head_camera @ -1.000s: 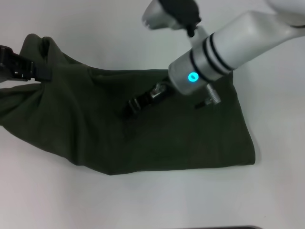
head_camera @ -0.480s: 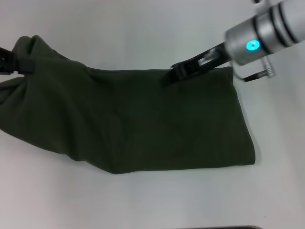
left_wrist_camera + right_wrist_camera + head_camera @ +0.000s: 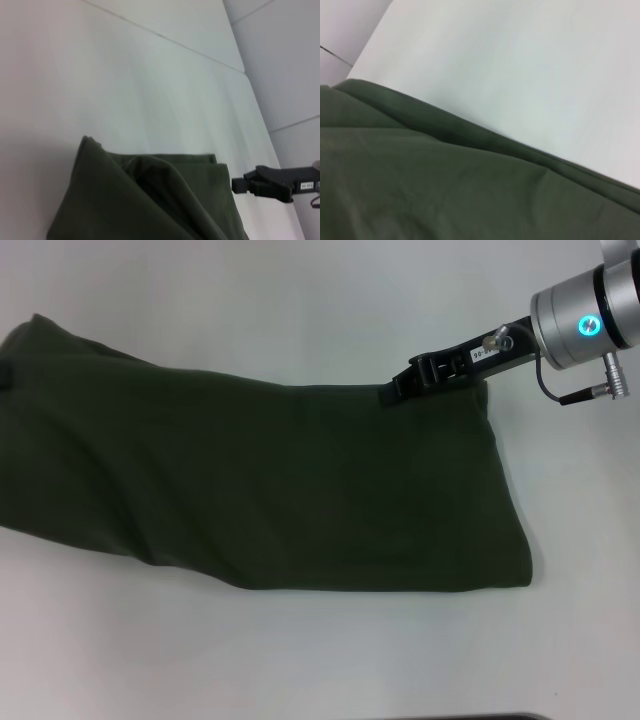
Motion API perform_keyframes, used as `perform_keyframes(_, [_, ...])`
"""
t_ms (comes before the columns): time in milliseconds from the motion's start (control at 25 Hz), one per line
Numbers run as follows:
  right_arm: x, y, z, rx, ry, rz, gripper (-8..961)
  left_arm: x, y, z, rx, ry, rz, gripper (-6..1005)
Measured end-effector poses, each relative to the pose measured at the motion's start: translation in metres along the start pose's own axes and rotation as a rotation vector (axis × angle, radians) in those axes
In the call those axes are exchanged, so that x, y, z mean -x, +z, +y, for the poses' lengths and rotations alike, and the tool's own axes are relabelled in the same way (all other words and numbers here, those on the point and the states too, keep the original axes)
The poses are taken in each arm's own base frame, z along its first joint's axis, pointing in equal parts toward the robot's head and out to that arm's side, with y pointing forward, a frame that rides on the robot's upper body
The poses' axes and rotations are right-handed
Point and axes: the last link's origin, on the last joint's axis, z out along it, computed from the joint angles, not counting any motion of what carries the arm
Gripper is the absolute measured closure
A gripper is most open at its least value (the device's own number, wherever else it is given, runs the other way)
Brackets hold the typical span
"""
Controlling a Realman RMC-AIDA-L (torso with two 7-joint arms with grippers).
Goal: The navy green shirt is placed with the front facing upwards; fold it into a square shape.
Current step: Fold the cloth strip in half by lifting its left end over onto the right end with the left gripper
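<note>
The navy green shirt (image 3: pixel 270 490) lay folded on the white table (image 3: pixel 300 300), its plain side up and its left end reaching the edge of the head view. The right gripper (image 3: pixel 400 390) was at the shirt's far right corner, over its far edge. Both grippers were closed.

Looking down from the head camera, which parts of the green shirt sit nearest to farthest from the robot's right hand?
From the right hand:
1. Shirt's far right corner, beside it.
2. Near right corner, toward the robot.
3. Bunched left end, far left.
</note>
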Motion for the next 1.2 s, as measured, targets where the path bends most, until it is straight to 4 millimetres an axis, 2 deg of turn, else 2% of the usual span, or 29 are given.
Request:
perform_keyframes(400, [0.002,0.0,0.001,0.001,-0.005,0.0,923,0.007,-0.022,-0.009,-0.016,-0.03,0.06,950])
perform_keyframes(560, [0.002,0.001,0.004,0.011,-0.009,0.008,924,0.008,-0.021,-0.009,-0.014,-0.032,0.059,949])
perform_keyframes(680, [0.001,0.002,0.007,0.019,-0.013,0.019,924,0.008,-0.007,-0.004,0.019,-0.017,0.019,948])
perform_keyframes(920, [0.0,0.002,0.006,0.02,-0.017,0.021,926,0.005,0.04,0.015,0.143,0.038,-0.066,946])
perform_keyframes(960, [0.0,0.002,0.006,0.02,-0.017,0.022,926,0.005,0.04,0.015,0.143,0.038,-0.066,946])
perform_keyframes(1040, [-0.001,0.003,0.006,0.022,-0.019,0.027,926,0.003,0.06,0.025,0.182,0.065,-0.108,945])
perform_keyframes(1200, [-0.002,0.004,0.006,0.02,-0.019,0.029,927,0.001,0.072,0.03,0.182,0.078,-0.144,944])
